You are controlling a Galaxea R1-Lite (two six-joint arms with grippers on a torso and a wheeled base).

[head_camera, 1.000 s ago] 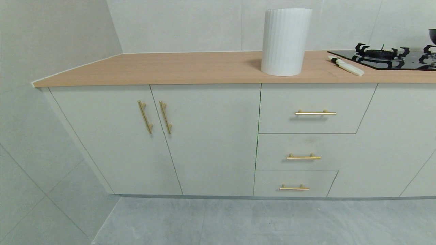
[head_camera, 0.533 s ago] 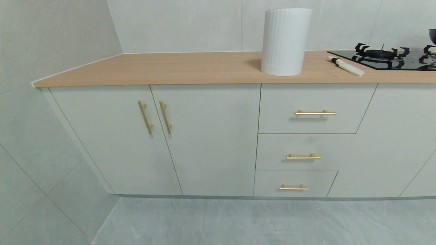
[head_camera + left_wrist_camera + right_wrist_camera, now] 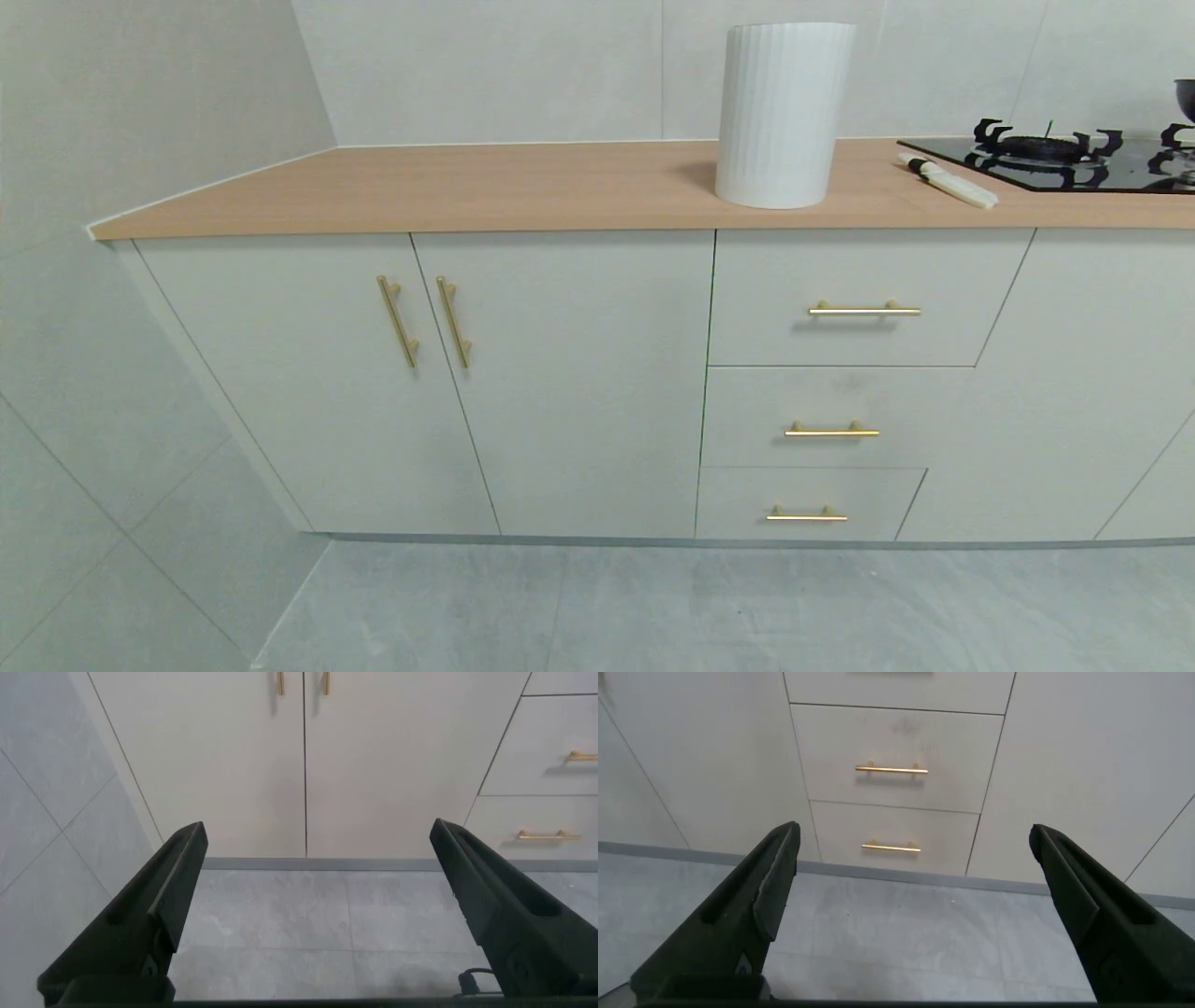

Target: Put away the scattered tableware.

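Slim pale utensil (image 3: 948,180) lies flat on the table (image 3: 467,187) between white ribbed container (image 3: 782,112) and hob (image 3: 1074,161); likely light, rigid: grasp mid-length. Left hand (image 3: 318,833) and right hand (image 3: 915,833) gape wide, empty.

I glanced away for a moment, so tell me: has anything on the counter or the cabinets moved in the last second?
Nothing visibly changed. The white container stands in the same place on the counter. The pale utensil lies where it was beside the stove. The drawers and cabinet doors are shut as before.
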